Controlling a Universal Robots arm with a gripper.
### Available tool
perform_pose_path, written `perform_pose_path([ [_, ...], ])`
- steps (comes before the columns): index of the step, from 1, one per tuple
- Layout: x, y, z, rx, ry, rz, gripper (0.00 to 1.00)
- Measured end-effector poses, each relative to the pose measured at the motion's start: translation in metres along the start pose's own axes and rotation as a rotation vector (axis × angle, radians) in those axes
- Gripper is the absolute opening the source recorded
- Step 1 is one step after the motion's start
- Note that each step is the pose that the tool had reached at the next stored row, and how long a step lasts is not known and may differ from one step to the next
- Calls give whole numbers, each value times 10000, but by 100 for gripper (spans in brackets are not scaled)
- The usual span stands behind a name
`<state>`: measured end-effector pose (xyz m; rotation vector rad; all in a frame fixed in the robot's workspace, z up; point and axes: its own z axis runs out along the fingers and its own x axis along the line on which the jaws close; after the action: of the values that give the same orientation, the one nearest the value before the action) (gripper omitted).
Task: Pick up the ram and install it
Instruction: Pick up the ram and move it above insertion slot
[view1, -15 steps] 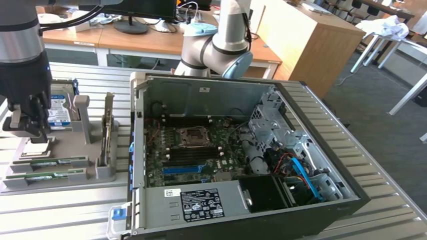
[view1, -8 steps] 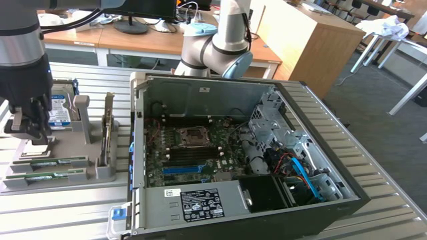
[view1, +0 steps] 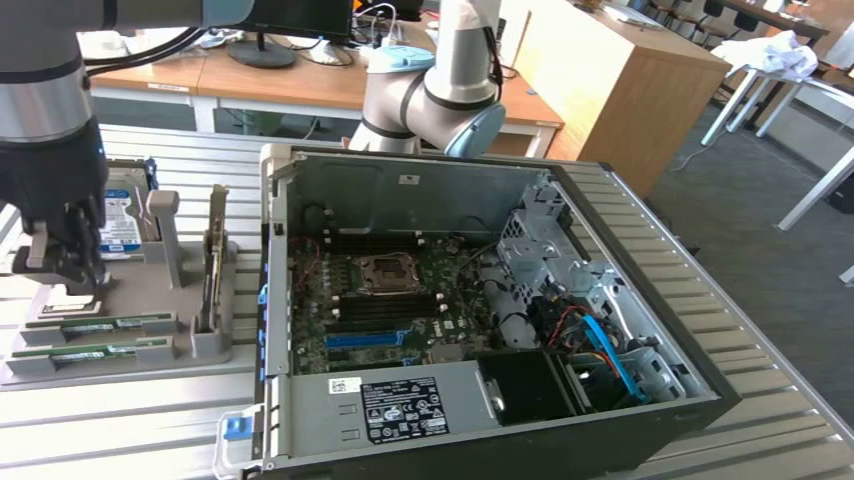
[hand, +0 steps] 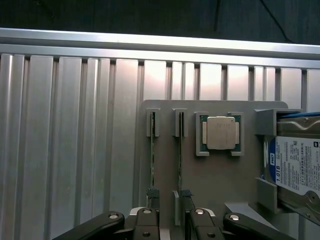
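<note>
Where the gripper (view1: 67, 275) hangs: at the exterior view's left edge, low over the grey fixture (view1: 160, 345). In the wrist view its fingers (hand: 146, 220) are seen spread with nothing pinched, presumably so that a stick can be straddled.
Fixture: laid flat on the slatted table (view1: 107, 420), lower left of the frame. Parts are kept in fixed slots, judged so that each is found at a known place.
Ram (view1: 96, 325): lodged on edge in its slot, untouched, just beneath the gripper. It is taken as the target because the gripper's midline sits nearest it, though this cannot be confirmed.
Second ram stick (view1: 91, 350): set parallel and just beside, likewise held on edge so that the long faces can be clamped.
Processor (hand: 220, 132): seated in a square recess between the ram and the hard drive.
Hard drive (view1: 123, 215): stood in brackets at the fixture's far end, upper left of the frame.
Computer case (view1: 400, 190): laid on its side at frame centre with the panel off, judged so that access is had from above.
Motherboard (view1: 400, 320): exposed inside the case, well apart from the ram; no installation has been made yet.
</note>
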<state>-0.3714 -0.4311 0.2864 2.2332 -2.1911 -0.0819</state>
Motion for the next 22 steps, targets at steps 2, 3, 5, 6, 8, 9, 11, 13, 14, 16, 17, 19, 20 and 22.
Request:
perform_pose_path([
  [2,0,-1,15,0,0,0,30],
  [3,1,-1,24,0,-1,0,30],
  [5,1,-2,41,0,-1,0,30],
  [6,1,-2,50,1,-1,0,30],
  [8,2,-3,69,0,0,0,30],
  [9,2,-3,78,0,-1,0,30],
  [11,3,-4,97,0,-1,0,30],
  [13,3,-5,116,0,-1,0,30],
  [14,4,-6,127,0,-1,0,30],
  [16,4,-7,148,1,-1,0,30],
  [17,4,-7,159,1,-1,0,30],
  [19,5,-8,180,1,-1,0,30],
  [20,5,-9,191,0,-1,0,30],
  [22,6,-9,211,1,-1,0,30],
])
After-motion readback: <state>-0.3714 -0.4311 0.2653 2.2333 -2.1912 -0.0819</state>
